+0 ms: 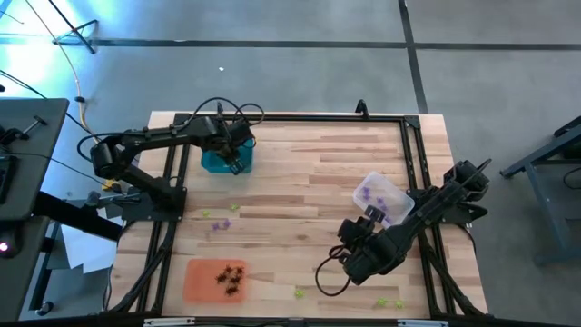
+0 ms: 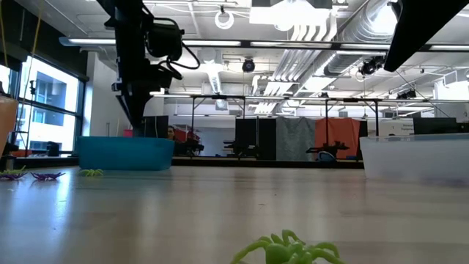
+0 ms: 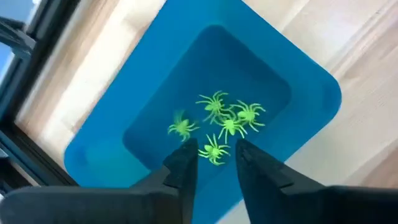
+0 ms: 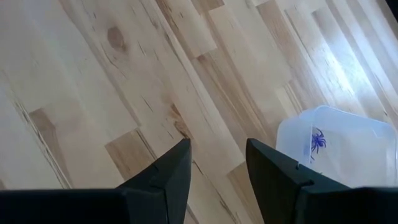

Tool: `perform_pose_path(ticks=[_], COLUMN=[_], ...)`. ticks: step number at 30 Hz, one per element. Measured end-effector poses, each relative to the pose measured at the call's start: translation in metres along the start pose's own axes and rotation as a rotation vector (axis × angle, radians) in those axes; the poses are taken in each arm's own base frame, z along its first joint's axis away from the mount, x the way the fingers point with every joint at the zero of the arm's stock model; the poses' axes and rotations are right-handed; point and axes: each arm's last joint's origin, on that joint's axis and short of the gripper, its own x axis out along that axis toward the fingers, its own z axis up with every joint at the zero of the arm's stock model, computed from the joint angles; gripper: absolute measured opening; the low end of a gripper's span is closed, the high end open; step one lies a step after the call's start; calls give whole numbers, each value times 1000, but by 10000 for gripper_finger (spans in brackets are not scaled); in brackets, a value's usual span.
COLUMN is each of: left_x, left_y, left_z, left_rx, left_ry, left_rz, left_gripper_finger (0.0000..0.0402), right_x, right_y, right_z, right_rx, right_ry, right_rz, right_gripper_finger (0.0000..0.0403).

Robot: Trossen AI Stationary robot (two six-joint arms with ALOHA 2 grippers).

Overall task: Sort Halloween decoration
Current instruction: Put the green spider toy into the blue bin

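Left gripper (image 3: 213,165) fingers parted above green spiders (image 3: 219,122) in teal tray (image 3: 305,93), seemingly empty

left arm (image 1: 154,145): matte black, jointed tube segments, thin black cable looping over its wrist | right arm (image 1: 413,222): same black finish, blocky joints, black cable curling loose near its wrist | left hand (image 3: 211,163): two flat dark fingers, squared tips | right hand (image 4: 214,168): matching dark, wedge-shaped fingers
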Motion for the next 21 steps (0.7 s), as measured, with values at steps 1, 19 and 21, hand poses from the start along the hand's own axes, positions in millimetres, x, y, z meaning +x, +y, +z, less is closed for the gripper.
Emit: perform_pose_path(ticks=[1, 19, 21], left_x=[0, -62, -61], left_y=[-1, -136, -141], left_z=[0, -73, -82], left_rx=[-5, 221, 205], left_ry=[5, -33, -79], left_rz=[-14, -283, -217], left_gripper_finger=[102, 86, 87], right_x=[0, -5, -6], right_y=[0, 4, 5], right_z=[0, -9, -11], right_rx=[3, 23, -9], right_ry=[3, 82, 71], right_rz=[1, 42, 43], right_gripper_finger=[149, 149, 149])
